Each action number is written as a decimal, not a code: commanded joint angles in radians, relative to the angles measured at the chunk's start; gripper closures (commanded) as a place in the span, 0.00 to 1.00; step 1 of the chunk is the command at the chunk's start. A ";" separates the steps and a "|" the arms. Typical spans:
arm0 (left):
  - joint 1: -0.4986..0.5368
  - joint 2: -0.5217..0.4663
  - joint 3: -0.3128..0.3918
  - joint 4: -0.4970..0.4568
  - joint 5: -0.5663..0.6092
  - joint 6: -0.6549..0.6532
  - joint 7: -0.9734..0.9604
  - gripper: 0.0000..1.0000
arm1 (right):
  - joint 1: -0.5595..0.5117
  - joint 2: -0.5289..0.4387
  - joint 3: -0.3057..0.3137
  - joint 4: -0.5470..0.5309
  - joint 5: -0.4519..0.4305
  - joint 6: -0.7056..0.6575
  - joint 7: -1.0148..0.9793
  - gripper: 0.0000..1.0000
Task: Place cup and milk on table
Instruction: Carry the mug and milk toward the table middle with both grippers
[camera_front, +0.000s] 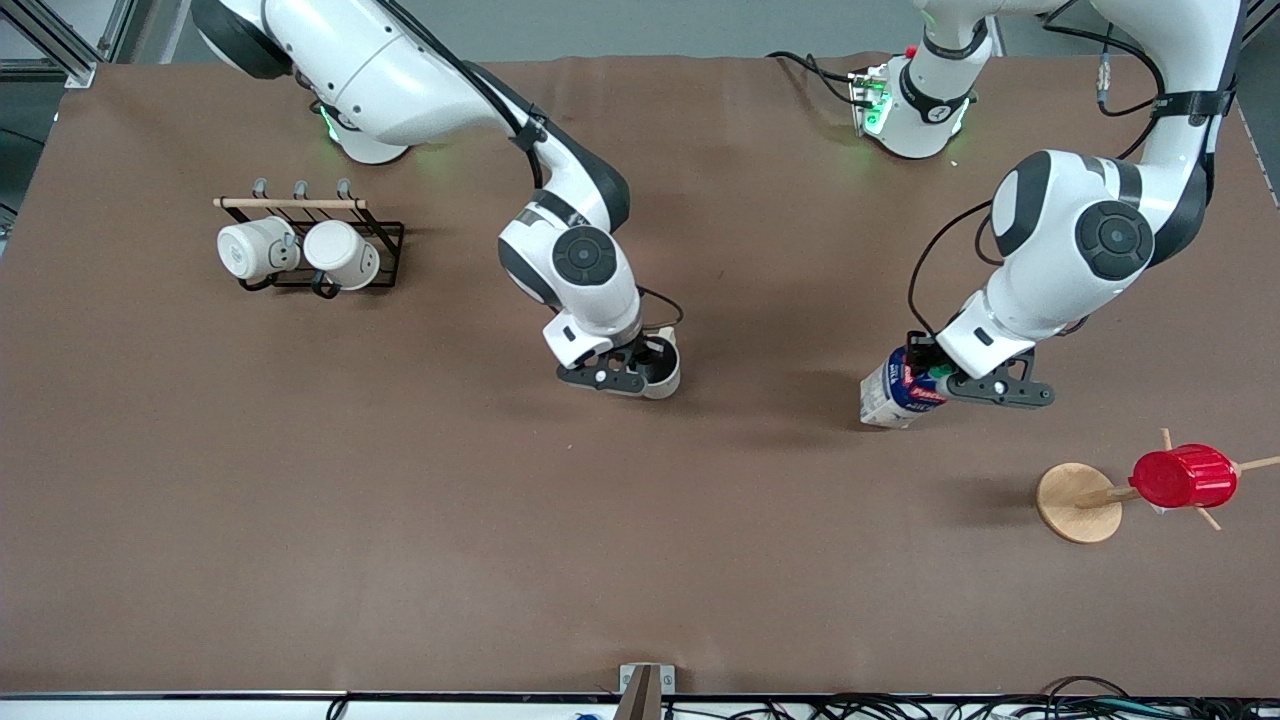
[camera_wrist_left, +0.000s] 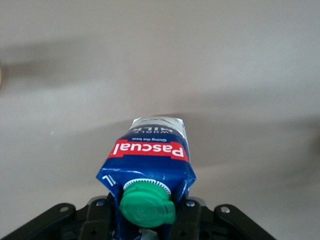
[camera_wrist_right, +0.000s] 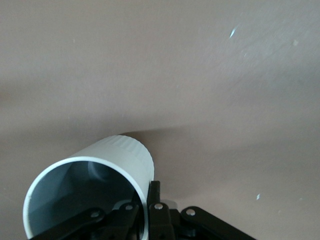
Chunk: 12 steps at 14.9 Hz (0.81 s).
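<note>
Overhead first: my right gripper (camera_front: 640, 375) pinches the small beige ceramic mug (camera_front: 662, 372) at mid-table on the matte brown tabletop (camera_front: 400, 520); my left gripper (camera_front: 940, 378) clamps the blue-and-white gable-top milk carton (camera_front: 895, 392), tilted, toward the left arm's end.

Left wrist: fingers (camera_wrist_left: 187, 215) press the carton (camera_wrist_left: 148, 155) on both sides of its green cap (camera_wrist_left: 146, 204).

Right wrist: one finger (camera_wrist_right: 154, 202) outside the mug's (camera_wrist_right: 100, 170) rim, the other apparently inside.
</note>
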 joint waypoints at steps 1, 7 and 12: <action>-0.117 0.105 -0.004 0.189 0.021 -0.053 -0.168 0.88 | 0.004 0.009 0.007 0.010 -0.033 0.005 0.052 0.82; -0.321 0.280 -0.001 0.372 0.078 -0.058 -0.504 0.88 | -0.017 -0.042 0.011 0.011 -0.048 -0.060 0.046 0.00; -0.386 0.283 -0.003 0.389 0.079 -0.177 -0.543 0.88 | -0.132 -0.283 0.011 0.007 -0.044 -0.368 -0.021 0.00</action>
